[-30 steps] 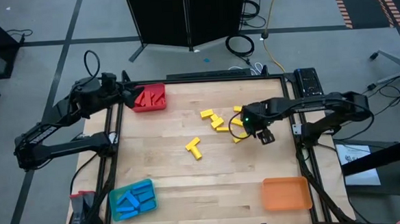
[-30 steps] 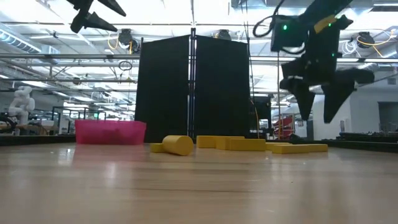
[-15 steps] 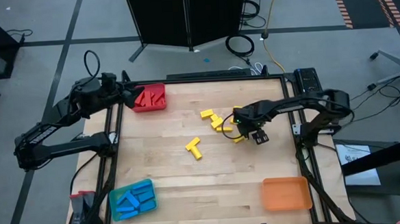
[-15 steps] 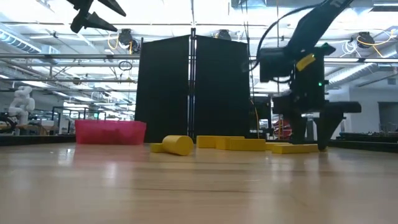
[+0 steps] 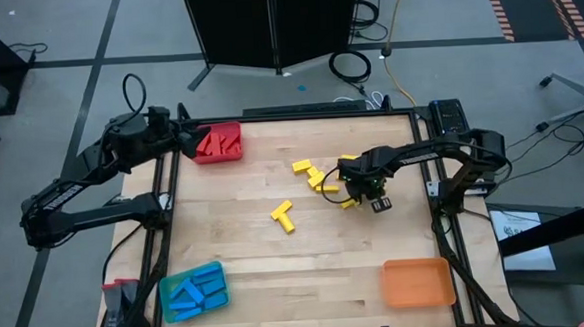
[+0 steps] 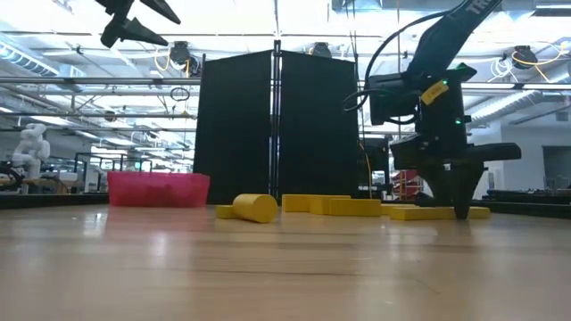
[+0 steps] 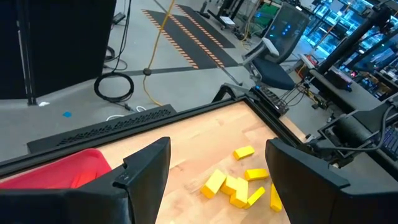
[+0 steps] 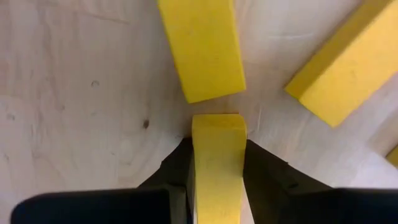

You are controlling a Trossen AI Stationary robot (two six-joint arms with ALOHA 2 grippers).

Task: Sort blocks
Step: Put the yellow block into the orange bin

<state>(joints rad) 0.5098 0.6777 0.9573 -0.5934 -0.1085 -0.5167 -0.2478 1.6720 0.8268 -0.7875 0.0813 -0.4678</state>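
At the upper left of the high view, the left gripper (image 5: 185,137) is being held spread and empty beside a red tray (image 5: 218,143) in which red blocks (image 5: 214,142) are lying. At lower left, blue blocks (image 5: 195,291) are being kept in a blue tray (image 5: 164,290). Around centre, loose yellow blocks (image 5: 314,176) are scattered on the wooden table (image 5: 277,259). Right of centre, one yellow block (image 8: 217,165) is being pinched by the right gripper (image 5: 367,193). At lower right, an orange tray (image 5: 416,282) is sitting.
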